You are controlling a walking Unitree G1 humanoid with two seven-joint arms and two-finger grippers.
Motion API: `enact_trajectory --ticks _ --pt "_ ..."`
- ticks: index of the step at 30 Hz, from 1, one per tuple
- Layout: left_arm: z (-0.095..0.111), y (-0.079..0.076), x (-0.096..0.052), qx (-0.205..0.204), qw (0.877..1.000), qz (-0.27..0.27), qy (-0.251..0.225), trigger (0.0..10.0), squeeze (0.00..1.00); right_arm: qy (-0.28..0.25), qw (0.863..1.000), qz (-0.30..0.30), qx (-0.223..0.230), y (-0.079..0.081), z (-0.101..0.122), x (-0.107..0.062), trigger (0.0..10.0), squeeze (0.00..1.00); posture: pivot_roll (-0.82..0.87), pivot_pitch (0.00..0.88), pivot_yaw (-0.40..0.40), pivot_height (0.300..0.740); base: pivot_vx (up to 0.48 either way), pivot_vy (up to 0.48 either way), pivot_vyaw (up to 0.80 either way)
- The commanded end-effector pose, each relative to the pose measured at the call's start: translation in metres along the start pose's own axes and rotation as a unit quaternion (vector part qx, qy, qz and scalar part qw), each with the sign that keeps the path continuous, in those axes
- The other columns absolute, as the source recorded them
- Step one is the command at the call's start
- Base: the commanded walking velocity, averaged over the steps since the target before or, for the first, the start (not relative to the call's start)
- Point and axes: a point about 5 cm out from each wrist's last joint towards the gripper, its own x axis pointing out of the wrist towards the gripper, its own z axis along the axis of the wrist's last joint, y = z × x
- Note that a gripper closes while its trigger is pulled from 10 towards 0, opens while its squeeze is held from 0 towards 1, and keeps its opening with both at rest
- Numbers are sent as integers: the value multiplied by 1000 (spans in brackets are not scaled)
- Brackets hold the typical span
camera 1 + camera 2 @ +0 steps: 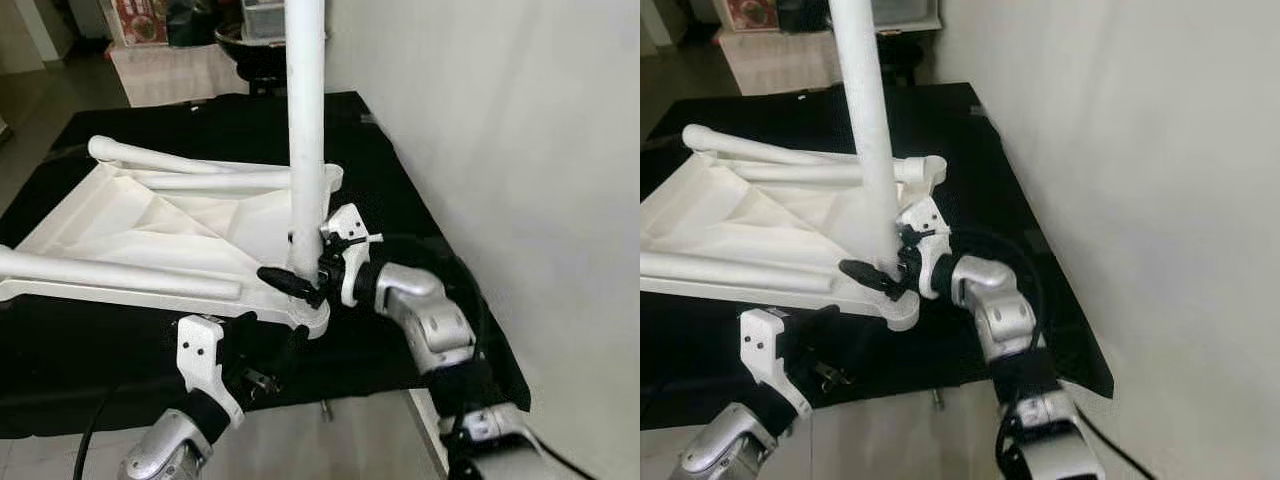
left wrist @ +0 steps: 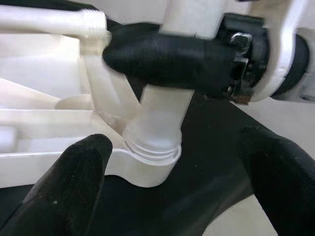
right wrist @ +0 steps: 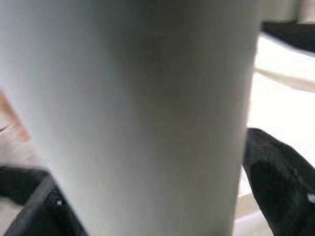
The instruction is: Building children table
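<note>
— Two grippers are at work, both at the near corner of the white table top point(image 1: 150, 215), which lies upside down on a black cloth point(image 1: 80, 350).

— Where is the leg?

— One white leg point(image 1: 305, 130) stands upright in the corner socket point(image 1: 312, 318) of the table top, nearest the robot and beside the pale wall point(image 1: 520, 180). Three more legs lie flat on the underside: one point(image 1: 120, 272) along the near edge, two point(image 1: 165, 158) along the far edge.

— And the right gripper?

— The right gripper point(image 1: 300, 272) reaches in from the right, and its jaws are clamped round the upright leg just above the socket. In the right wrist view the leg point(image 3: 138, 118) is close up, with a black finger point(image 3: 280, 182) on either side.

— The left one?

— The left gripper point(image 2: 172, 196) hovers low, just before the socket point(image 2: 150, 162). Its jaws are spread wide, one finger point(image 2: 69, 182) on either side, gripping nothing.

— Anything beyond the table?

— A cloth-covered stand point(image 1: 180, 70) on the floor behind.
</note>
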Motion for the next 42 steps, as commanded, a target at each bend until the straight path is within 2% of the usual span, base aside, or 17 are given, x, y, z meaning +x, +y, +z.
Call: enact_trajectory --ticks 1,5,14,15,16,17,18,19,27,35,36,37,38,39,40,41,42 --pt "-2 -2 -2 -7 1000 1 6 10000 0 2 999 42 -3 7 -1 9 10000 0 34 122 -35 740 0 0 0" --pt "-2 -4 -5 -7 1000 4 7 10000 0 17 986 163 -18 9 13 13 10000 0 64 134 -38 740 0 0 0" --pt "0 -9 -10 -9 1000 4 11 10000 0 38 968 245 -22 3 24 17 10000 0 93 166 -30 740 0 0 0" --pt "0 -10 -11 -9 1000 4 12 10000 0 37 969 244 -22 2 24 20 6863 0 95 169 -27 740 0 0 0" --pt "0 -10 -11 -9 1000 4 12 10000 0 36 969 243 -21 2 23 21 6863 0 95 169 -27 740 0 0 0" --pt "0 -11 -12 -10 1000 4 13 10000 0 35 969 245 -21 2 23 22 3490 0 95 169 -27 740 0 0 0" --pt "0 -11 -12 -10 1000 4 13 10000 0 35 969 245 -21 2 23 22 3490 0 95 169 -27 740 0 0 0" --pt "0 -11 -12 -10 1000 3 14 10000 0 36 967 250 -20 2 21 22 0 0 97 173 -23 740 0 0 0" --pt "0 -12 -13 -12 1000 1 18 10000 0 27 970 239 -23 -2 17 15 0 0 82 168 -16 740 0 0 0" --pt "-1 -11 -11 -13 1000 0 18 10000 0 18 989 140 -40 -14 8 -6 0 0 62 153 -23 740 0 0 0" --pt "-1 -11 -11 -13 1000 1 18 10000 0 21 995 88 -38 -16 1 -11 0 0 57 150 -31 740 0 0 0" --pt "-1 -9 -11 -12 1000 1 18 10000 0 28 993 -115 4 -18 -18 -12 0 0 44 138 -26 740 0 0 0" --pt "-1 -9 -11 -12 1000 1 18 10000 0 28 993 -115 4 -18 -18 -12 0 0 44 138 -26 740 0 0 0" --pt "-1 -7 -11 -12 1000 2 18 10000 0 44 961 -270 36 -19 -32 -23 0 0 37 137 -22 740 0 0 0" --pt "-1 -5 -10 -11 1000 2 17 10000 0 57 945 -315 60 1 -48 -28 0 0 29 134 -9 740 0 0 0" --pt "-1 -5 -10 -11 1000 2 17 10000 0 57 945 -315 60 1 -48 -28 0 0 29 134 -9 740 0 0 0" --pt "-1 -3 -9 -10 1000 1 18 10000 0 62 944 -321 40 17 -53 -27 0 0 14 112 0 740 0 0 0"
